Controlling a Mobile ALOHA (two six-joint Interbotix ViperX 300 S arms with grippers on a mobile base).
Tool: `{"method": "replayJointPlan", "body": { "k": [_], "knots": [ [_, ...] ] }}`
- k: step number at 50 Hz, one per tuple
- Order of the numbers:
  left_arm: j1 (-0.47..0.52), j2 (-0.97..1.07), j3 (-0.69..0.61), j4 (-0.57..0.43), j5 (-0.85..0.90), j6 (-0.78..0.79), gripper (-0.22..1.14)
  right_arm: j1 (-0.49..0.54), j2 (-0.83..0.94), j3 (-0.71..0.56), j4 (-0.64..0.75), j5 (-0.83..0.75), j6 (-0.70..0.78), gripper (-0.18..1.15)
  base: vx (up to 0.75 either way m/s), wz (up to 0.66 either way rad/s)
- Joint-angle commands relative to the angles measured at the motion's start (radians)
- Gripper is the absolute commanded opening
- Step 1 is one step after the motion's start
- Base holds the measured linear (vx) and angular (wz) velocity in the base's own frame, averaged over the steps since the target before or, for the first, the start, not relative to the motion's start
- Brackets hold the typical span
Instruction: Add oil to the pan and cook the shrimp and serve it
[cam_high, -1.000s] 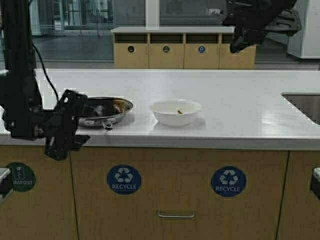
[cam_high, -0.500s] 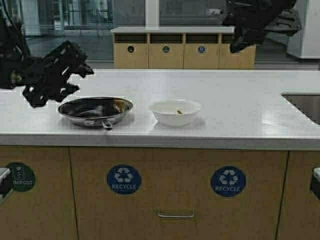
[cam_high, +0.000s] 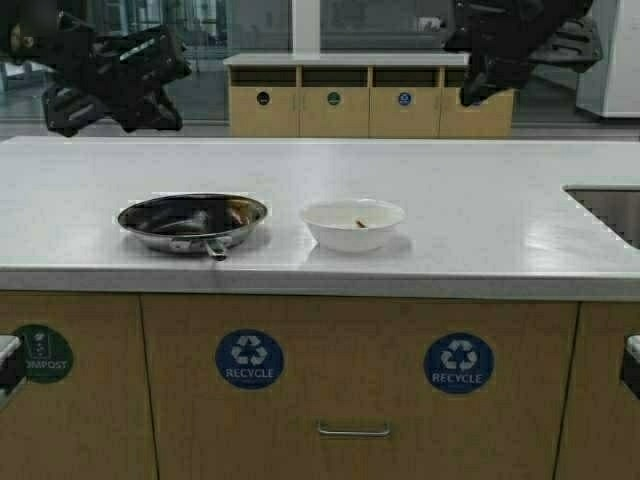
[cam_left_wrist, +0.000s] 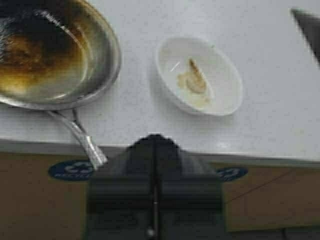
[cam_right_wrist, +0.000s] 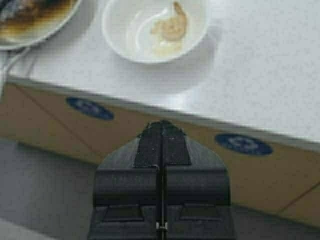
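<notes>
— Pincers? Left pincer (cam_left_wrist: 155, 142) and right pincer (cam_right_wrist: 161, 131) are both clenched, empty, raised clear of the tabletop (cam_high: 480, 220).
— Shrimp?
— Shrimp (cam_left_wrist: 195, 80) lies in the bowl (cam_high: 352, 222), beside the pan (cam_high: 192, 220); served, seemingly.

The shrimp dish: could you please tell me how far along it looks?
Apparently done: the shrimp lies in the white bowl, and the pan holds only browned residue. In hand: nothing; the left tool and right tool are shut and empty. Nothing visible remains to be done.
</notes>
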Motion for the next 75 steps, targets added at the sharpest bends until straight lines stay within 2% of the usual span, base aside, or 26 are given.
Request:
{"method": "replayJointPlan", "body": {
  "k": [1,14,75],
  "knots": [
    [0.0,-0.055,-0.052,0.038,0.061,0.011,0.04,0.002,-0.006,-0.012,0.0,-0.005,-0.003,0.05,0.0,0.0],
    [0.0,-0.13,-0.046,0.143,0.094,0.124,0.04,0.002,-0.006,-0.012,0.0,-0.005,-0.003,0.05,0.0,0.0],
    [0.0,-0.166,-0.044,0.143,0.1,0.141,0.04,0.002,-0.012,-0.011,-0.002,-0.005,-0.005,0.05,0.0,0.0]
  ]
}}
